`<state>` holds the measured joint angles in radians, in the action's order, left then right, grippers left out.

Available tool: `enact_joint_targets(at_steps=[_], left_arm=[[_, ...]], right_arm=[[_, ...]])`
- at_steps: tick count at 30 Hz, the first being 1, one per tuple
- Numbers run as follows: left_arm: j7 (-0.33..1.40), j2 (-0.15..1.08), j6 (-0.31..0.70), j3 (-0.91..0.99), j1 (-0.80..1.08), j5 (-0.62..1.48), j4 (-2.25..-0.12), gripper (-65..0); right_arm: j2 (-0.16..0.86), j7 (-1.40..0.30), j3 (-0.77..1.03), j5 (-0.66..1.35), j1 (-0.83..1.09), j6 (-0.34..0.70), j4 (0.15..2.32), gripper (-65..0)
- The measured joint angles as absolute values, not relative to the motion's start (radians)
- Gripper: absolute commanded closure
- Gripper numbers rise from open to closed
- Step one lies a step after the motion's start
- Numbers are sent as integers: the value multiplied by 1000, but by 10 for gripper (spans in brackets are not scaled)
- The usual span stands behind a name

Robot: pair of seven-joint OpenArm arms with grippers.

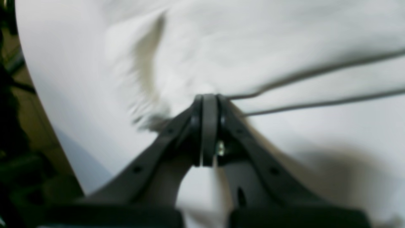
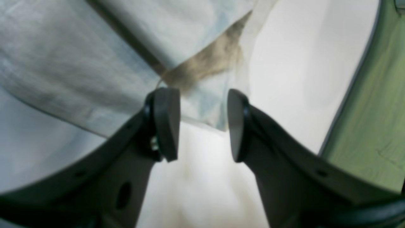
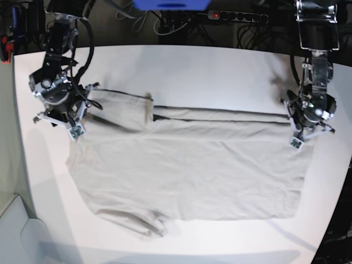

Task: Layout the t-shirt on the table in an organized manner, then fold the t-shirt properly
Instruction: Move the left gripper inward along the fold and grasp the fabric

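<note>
- The white desk [image 3: 209,66] fills the base view, with the shirt [image 3: 187,170] spread wide across its middle.
- The shirt's far long edge is turned over toward the near side in a narrow band, and one sleeve [image 3: 124,110] lies folded in at that view's left.
- Judged from this, a first lengthwise fold is in hand; the near sleeve [image 3: 146,223] is bunched and not yet dealt with.
- The left gripper [image 3: 300,140], at the base view's right, sits on the shirt's edge with its jaws pressed together; whether they pinch cloth cannot be told.
- The right gripper [image 3: 74,129], at the base view's left, has its jaws spread and holds nothing.
- The next move probably calls for both arms to take matching edge points so the fold stays straight.
- Only the base view shows the whole layout.
- The right wrist view alone shows a folded corner just beyond the open tips.
- The left wrist view, blurred, shows closed tips over pale cloth.
</note>
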<state>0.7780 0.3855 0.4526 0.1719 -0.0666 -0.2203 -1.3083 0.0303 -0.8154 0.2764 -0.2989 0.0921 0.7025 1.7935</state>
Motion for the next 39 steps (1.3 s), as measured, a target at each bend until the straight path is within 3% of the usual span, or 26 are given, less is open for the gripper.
enact_joint_targets(at_steps=[2,12,20,28,39], left_arm=[[779,387,462,150,-64,-229,-1330,0],[807,387,703,142,-51,-258,-1478,0],[808,385,704,31,-61,-250,-1469,0],[777,394,701,36,-87,-393,-1357,0],[809,386,704,101,-119,-411,-1367,0]], right_arm=[[30,-816,277,-299,92,702,1794,-253],[30,-815,276,-299,89,702,1794,-253],[30,-816,276,-299,87,702,1791,-253],[31,-815,275,-299,86,702,1790,-253],[36,-816,278,-301,88,702,1790,-253]])
